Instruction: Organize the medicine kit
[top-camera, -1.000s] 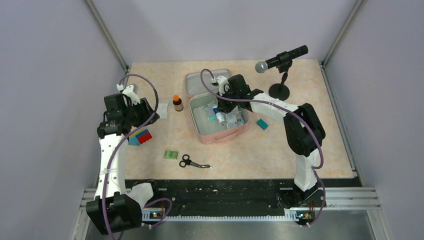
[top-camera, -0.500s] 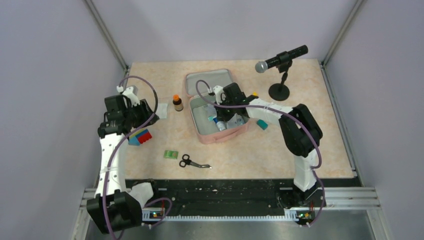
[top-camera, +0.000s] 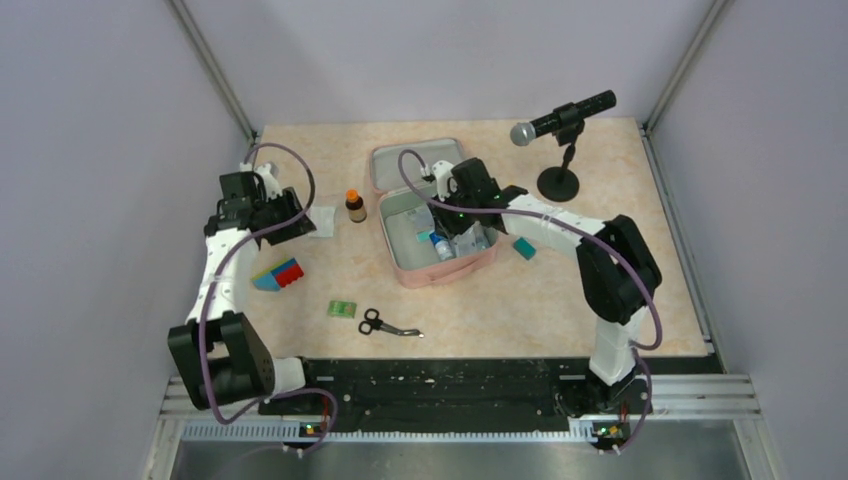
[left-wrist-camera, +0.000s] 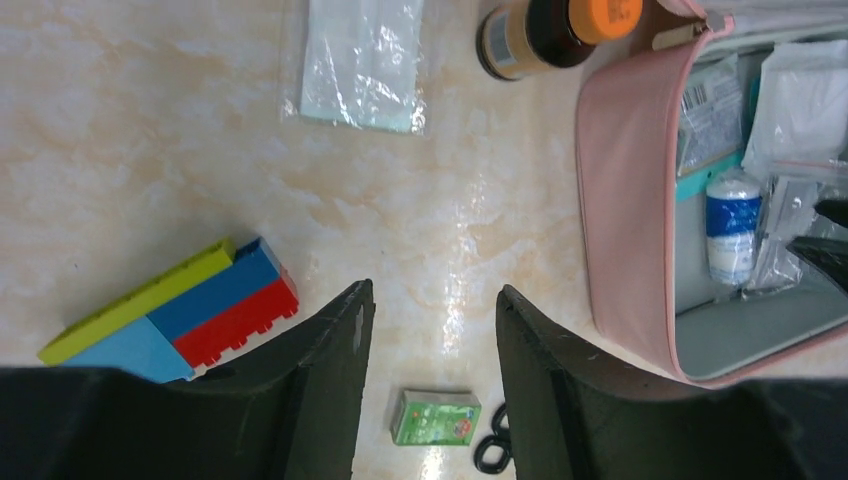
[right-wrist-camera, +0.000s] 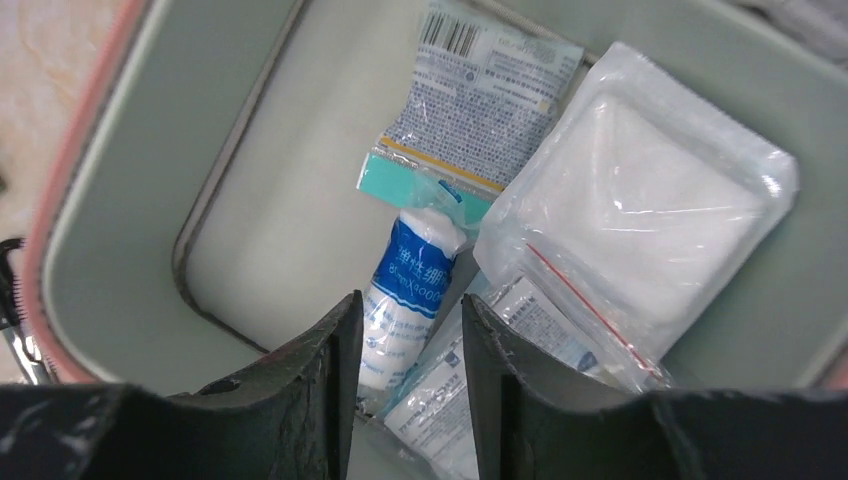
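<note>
Pink kit (top-camera: 441, 273): it lies open in the middle of the top view, with its lid (top-camera: 417, 160) flat behind it, toward the top of the frame.
Inside the kit: a white roll (right-wrist-camera: 410, 290) with a blue label, a flat packet (right-wrist-camera: 478, 100) with a bar code, and a clear bag (right-wrist-camera: 640, 220) with a white pad in it. They sit close together on the grey-green lining.
Right gripper (right-wrist-camera: 408, 308): it reaches down into the kit. Its fingers are a little apart and hold nothing. The roll shows in the gap below them. I cannot tell if they touch it.
Left gripper (left-wrist-camera: 432, 298): it hangs over bare table at the left of the top view. Its fingers are apart and hold nothing.
Bottle (top-camera: 355, 205): brown with an orange cap, standing just left of the kit.
Clear packet (top-camera: 322, 221): flat on the table, left of the bottle.
Blocks (top-camera: 279, 274): red, blue and yellow-green, at the left, below the left gripper.
Green box (top-camera: 343, 309): small, in the lower middle of the top view.
Scissors (top-camera: 385, 324): black handles, just right of the green box.
Teal piece (top-camera: 524, 248): small, just right of the kit.
Microphone (top-camera: 560, 120): on a black stand at the upper right.
</note>
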